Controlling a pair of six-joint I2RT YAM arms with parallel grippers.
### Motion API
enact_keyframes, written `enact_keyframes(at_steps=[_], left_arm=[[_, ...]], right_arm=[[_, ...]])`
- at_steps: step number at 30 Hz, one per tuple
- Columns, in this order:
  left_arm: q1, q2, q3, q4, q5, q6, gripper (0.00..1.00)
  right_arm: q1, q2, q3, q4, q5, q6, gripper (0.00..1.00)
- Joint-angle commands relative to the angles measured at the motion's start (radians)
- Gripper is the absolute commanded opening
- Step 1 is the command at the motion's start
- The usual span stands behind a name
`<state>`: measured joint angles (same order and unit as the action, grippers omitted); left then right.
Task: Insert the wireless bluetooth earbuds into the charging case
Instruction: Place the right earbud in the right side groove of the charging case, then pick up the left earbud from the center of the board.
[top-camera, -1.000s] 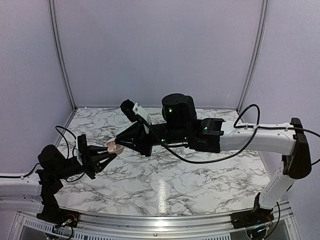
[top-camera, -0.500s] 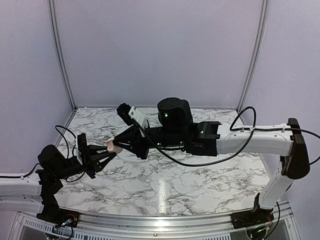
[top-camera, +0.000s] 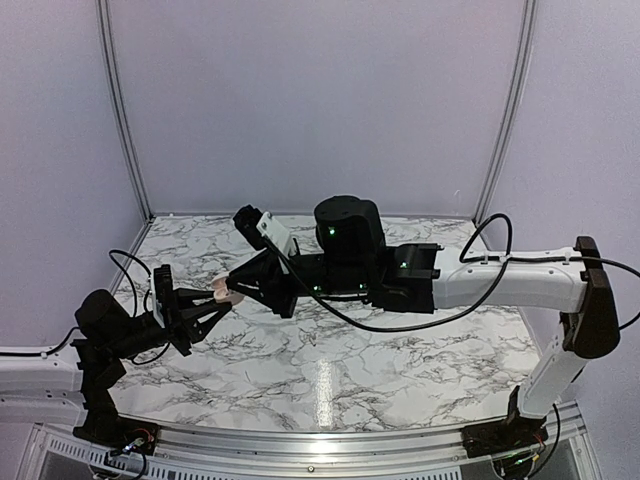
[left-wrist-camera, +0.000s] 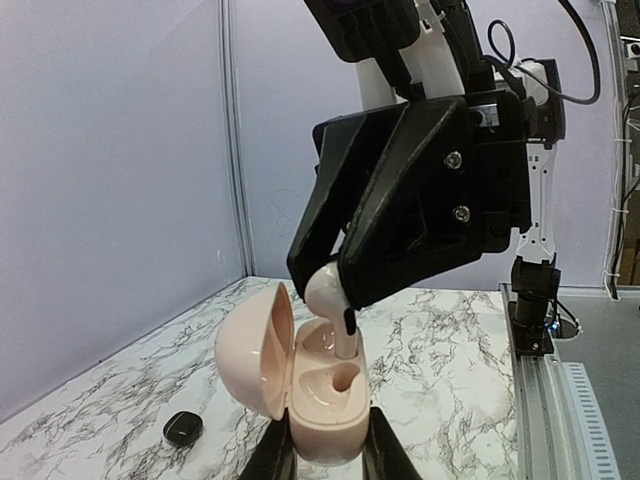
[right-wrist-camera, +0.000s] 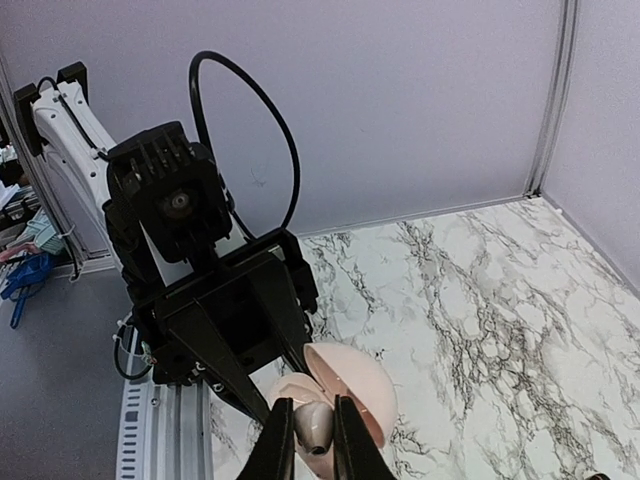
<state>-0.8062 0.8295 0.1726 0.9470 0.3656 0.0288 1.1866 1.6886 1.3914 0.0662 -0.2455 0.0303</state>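
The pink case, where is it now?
In the left wrist view the open charging case sits bottom centre, pinched in the left gripper, just under the right gripper, which holds a pale earbud at its wells.

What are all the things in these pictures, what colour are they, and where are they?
charging case: one, pale pink, lid open, held up off the table in the left gripper
earbud: one seen, pale with a dark bit on its stem, just above the open case in the right gripper
small black lump: one, black, lying on the table
table: one, white marble with grey veins
walls: pale purple, around the table
left gripper: one, black, shut on the charging case
right gripper: one, black, shut on the earbud
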Motion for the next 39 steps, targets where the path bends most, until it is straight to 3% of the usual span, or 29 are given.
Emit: enact_keyframes(at_steps=[1, 10, 21, 28, 34, 39], left_arm=[[-0.004, -0.016, 0.018, 0.07, -0.024, -0.005, 0.0], [-0.005, -0.012, 0.018, 0.07, -0.031, -0.001, 0.0], [-0.005, -0.006, 0.013, 0.07, -0.028, -0.007, 0.0], [-0.004, -0.001, 0.012, 0.061, -0.086, -0.037, 0.0], [-0.003, 0.009, 0.038, -0.006, -0.18, -0.095, 0.0], [-0.002, 0.023, 0.051, -0.04, -0.21, -0.121, 0.0]], right_arm=[[0.011, -0.01, 0.012, -0.026, 0.02, -0.002, 0.21], [0.011, -0.019, 0.019, -0.031, 0.018, -0.002, 0.33], [-0.013, -0.092, 0.038, -0.063, 0.069, -0.054, 0.38], [-0.143, -0.152, -0.075, -0.063, 0.045, 0.02, 0.38], [-0.284, -0.105, -0.12, -0.195, 0.036, 0.022, 0.37], [-0.311, 0.017, -0.051, -0.396, 0.084, -0.027, 0.34]])
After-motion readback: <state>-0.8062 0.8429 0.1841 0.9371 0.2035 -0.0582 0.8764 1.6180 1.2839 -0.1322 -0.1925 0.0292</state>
